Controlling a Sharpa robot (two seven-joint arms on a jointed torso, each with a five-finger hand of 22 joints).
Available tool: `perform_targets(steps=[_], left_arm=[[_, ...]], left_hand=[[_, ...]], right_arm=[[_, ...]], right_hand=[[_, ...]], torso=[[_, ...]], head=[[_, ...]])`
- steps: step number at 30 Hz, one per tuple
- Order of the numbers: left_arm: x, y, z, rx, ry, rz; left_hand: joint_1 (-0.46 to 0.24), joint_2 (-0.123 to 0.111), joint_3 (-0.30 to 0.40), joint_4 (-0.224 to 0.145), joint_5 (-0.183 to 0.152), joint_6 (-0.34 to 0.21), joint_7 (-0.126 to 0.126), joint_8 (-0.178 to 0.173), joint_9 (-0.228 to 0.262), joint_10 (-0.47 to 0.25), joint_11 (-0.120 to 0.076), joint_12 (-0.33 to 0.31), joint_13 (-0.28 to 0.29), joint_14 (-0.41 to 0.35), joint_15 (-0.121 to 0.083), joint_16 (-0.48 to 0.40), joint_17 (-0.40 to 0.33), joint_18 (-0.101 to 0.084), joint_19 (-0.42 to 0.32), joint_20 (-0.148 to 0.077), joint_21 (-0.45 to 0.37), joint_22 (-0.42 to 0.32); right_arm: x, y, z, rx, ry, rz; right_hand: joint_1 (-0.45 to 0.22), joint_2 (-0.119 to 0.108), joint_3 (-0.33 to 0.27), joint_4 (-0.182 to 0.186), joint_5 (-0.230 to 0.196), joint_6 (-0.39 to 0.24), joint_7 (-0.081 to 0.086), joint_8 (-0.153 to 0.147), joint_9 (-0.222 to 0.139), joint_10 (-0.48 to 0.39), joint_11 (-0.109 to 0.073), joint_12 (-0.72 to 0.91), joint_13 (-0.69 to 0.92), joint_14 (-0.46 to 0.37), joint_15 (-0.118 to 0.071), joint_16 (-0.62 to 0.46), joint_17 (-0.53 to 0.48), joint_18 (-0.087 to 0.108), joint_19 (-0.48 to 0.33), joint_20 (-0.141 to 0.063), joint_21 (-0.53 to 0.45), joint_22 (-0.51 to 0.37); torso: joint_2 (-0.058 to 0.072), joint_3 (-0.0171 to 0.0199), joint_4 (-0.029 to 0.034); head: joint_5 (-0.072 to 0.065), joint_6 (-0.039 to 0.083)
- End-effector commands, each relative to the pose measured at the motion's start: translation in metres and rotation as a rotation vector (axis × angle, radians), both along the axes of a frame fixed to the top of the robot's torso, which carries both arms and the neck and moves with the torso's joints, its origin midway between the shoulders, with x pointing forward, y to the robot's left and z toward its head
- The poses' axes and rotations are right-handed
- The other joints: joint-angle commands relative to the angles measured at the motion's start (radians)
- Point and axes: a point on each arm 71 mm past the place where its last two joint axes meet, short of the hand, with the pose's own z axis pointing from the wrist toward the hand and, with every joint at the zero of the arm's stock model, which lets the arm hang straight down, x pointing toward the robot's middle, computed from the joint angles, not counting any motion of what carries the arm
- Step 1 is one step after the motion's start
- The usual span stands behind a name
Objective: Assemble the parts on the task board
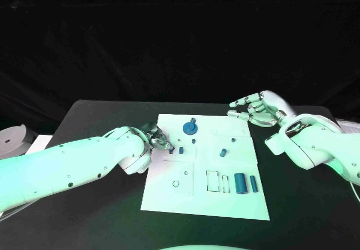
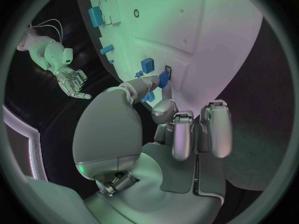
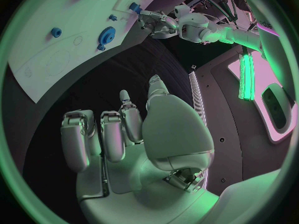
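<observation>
The white task board (image 1: 202, 198) lies in the middle of the black table. My left hand (image 1: 158, 139) is at the board's left edge, and its thumb and a finger pinch a small blue part (image 2: 163, 78) above the board (image 2: 193, 30). That part (image 1: 181, 150) is near a marked slot. A blue gear (image 1: 190, 126) sits near the board's far edge, and two blue cylinders (image 1: 240, 183) lie at its right side. My right hand (image 1: 259, 108) hovers off the board's far right corner, fingers apart and holding nothing. The right wrist view shows the gear (image 3: 107, 35) and my left hand (image 3: 156, 25).
More small blue parts (image 1: 222, 152) stand on the board's middle, and one small peg (image 1: 193, 140) is just below the gear. A pale round roll (image 1: 11, 139) sits off the table's left edge. Bare black table surrounds the board.
</observation>
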Motion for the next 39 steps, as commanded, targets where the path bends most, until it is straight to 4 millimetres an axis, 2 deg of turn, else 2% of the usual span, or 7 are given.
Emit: perform_targets(steps=[1,29,39], left_arm=[[-0.0009,-0.0023,-0.0016,0.017,0.019,-0.030],[-0.0041,0.0004,-0.0047,0.056,0.065,-0.079],[-0.0049,-0.0001,-0.0051,0.060,0.073,-0.089]], left_hand=[[0.008,0.002,0.019,-0.014,0.003,0.045,-0.036,0.004,0.001,0.004,-0.002,0.006,0.001,0.107,-0.008,0.003,0.263,-0.005,0.059,-0.004,0.001,0.196],[0.006,0.002,0.018,-0.014,0.002,0.045,-0.037,0.003,0.002,0.004,-0.002,0.002,-0.004,0.107,-0.009,0.003,0.263,-0.004,0.058,-0.005,-0.002,0.195],[0.002,0.002,0.013,-0.013,0.001,0.046,-0.039,0.002,0.003,0.008,-0.003,0.007,0.005,0.107,-0.009,0.003,0.263,-0.004,0.058,-0.006,-0.001,0.195]], right_arm=[[-0.0006,0.0013,0.0005,-0.002,-0.006,0.010],[-0.0009,0.0001,0.0006,-0.003,-0.007,0.012],[-0.0009,0.0002,0.0005,-0.003,-0.007,0.012]], right_hand=[[0.003,0.009,-0.005,0.000,0.007,-0.001,-0.001,0.001,0.001,-0.009,0.000,-0.003,0.106,0.083,0.002,-0.004,0.162,0.014,0.062,0.004,-0.005,0.185],[0.003,0.009,-0.005,0.000,0.007,-0.001,-0.001,0.001,0.001,-0.009,0.000,-0.003,0.106,0.083,0.002,-0.004,0.162,0.014,0.062,0.004,-0.005,0.185],[0.003,0.009,-0.005,0.000,0.007,-0.001,-0.001,0.001,0.001,-0.009,0.000,-0.003,0.106,0.083,0.002,-0.004,0.162,0.014,0.062,0.004,-0.005,0.185]], torso=[[0.000,0.0004,0.0005],[0.000,-0.0006,0.0007],[0.000,0.0003,-0.0003]], head=[[0.000,-0.001],[-0.002,-0.005],[-0.002,-0.005]])
